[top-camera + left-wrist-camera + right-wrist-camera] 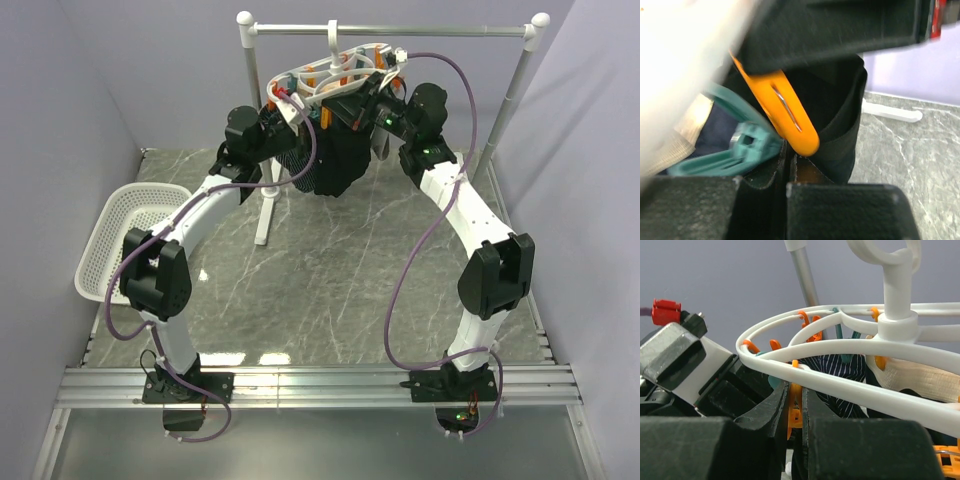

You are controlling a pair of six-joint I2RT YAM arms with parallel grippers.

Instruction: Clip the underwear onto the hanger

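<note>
The hanger (850, 384) is hanging from the metal rail (390, 30) over the far side of the bench (330, 290), and the underwear (335, 165) is drooping beneath it in a dark bunch. The right fingers (770, 410) are squeezing an orange peg (794, 415) on the hanger's rim, closed tight on it. The left fingers (810, 175) are standing nearly together just under a peg's tip, seemingly pinching a fold of the black cloth, though the close view is blurring the contact. A striped garment (840, 367) and a cream cloth (910, 377) are hanging among the pegs. At the bench's left edge a white basket (115, 215) is sitting, its mesh floor showing white.
</note>
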